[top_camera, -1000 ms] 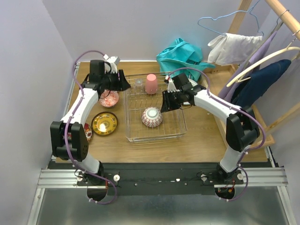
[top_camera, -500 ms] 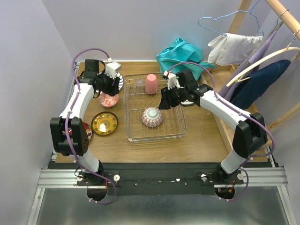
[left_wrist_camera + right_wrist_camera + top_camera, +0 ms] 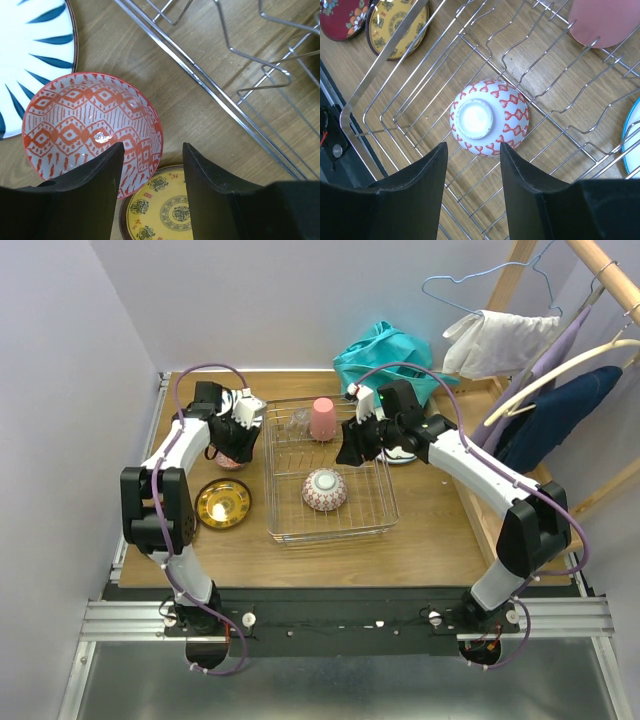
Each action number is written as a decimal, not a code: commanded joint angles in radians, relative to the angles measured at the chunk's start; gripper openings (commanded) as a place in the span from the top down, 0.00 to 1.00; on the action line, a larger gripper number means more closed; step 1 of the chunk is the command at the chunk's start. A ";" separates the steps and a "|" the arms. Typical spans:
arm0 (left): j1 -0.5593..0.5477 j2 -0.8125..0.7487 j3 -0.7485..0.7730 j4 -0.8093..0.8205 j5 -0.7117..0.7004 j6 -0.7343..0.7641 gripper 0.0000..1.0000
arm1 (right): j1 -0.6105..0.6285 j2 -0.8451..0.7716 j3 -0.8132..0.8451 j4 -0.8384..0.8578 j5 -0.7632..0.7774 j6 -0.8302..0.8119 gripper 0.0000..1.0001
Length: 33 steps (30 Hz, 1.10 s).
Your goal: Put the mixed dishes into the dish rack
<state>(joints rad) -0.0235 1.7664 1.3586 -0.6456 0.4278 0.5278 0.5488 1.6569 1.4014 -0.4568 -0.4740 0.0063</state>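
Since a second ago the left elbow has shifted in toward the rack, and now hides the red saucer (image 3: 340, 17) in the top view. The left gripper (image 3: 150, 150) hovers over the open bowl (image 3: 92, 127), fingers spread and empty. The right gripper (image 3: 472, 145) has drifted toward the far edge, spread wider and empty above the dish rack (image 3: 330, 536). The rack's long axis runs from near edge to far edge. Inside it the overturned bowl (image 3: 487, 117) lies mouth down, foot ring up. The open bowl sits mouth up just left of the rack, between the blue-striped plate (image 3: 30, 45) and the gold saucer (image 3: 165, 212).
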 commanded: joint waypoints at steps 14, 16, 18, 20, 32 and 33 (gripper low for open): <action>0.000 0.042 -0.073 0.040 -0.095 0.026 0.47 | 0.046 0.066 0.061 -0.003 0.012 -0.111 0.48; 0.000 0.045 -0.076 0.037 -0.101 0.029 0.51 | 0.049 0.081 0.082 -0.013 0.008 -0.111 0.48; 0.000 0.048 -0.078 0.034 -0.101 0.029 0.54 | 0.056 0.096 0.094 -0.017 0.003 -0.114 0.48; 0.000 0.047 -0.084 0.029 -0.100 0.031 0.64 | 0.069 0.106 0.107 -0.022 0.005 -0.126 0.48; 0.002 -0.090 -0.098 0.027 -0.055 0.017 1.00 | 0.132 0.159 0.120 -0.071 -0.009 -0.221 0.51; 0.002 -0.100 -0.093 0.027 -0.046 0.012 1.00 | 0.137 0.162 0.117 -0.072 -0.005 -0.229 0.51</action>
<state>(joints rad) -0.0204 1.7355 1.2701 -0.5949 0.3424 0.5644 0.6640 1.7958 1.5009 -0.4873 -0.4801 -0.1596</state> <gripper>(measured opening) 0.015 0.495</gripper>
